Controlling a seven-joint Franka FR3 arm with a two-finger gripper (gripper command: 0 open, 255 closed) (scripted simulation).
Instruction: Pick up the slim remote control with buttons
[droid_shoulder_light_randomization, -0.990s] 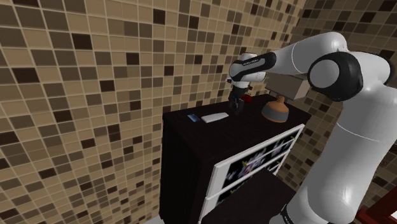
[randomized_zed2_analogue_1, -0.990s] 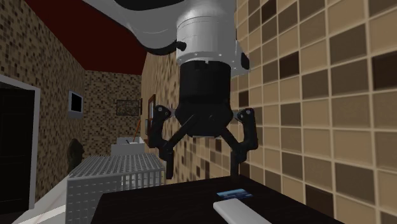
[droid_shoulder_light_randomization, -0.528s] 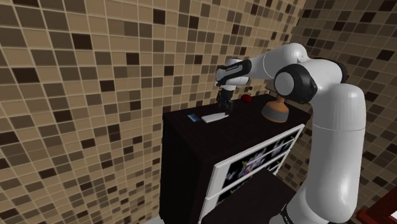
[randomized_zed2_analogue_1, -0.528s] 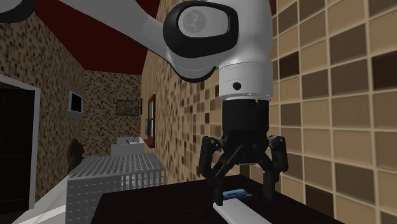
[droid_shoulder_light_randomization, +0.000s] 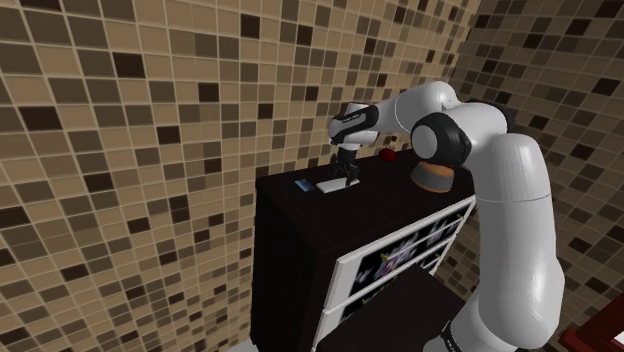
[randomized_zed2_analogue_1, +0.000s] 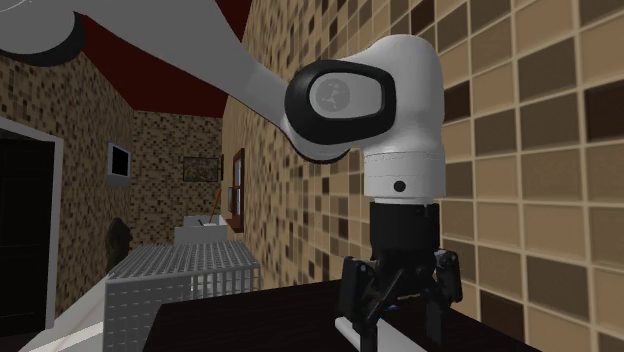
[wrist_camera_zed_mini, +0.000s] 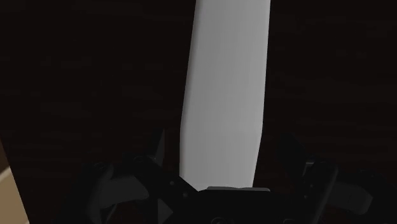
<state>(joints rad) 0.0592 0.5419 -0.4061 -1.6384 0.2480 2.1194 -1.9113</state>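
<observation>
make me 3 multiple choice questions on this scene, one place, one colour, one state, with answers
1. Where does the remote lie? A on the dark cabinet top; B on the floor; C in a drawer.
2. What colour is the remote? A red; B pale grey; C green.
3. How is the claw? A shut on nothing; B shut on a vase; C open.
Answers: 1 A, it rests flat on the top. 2 B, the wrist view shows it plain grey. 3 C, its fingers stand apart either side of the remote.
</observation>
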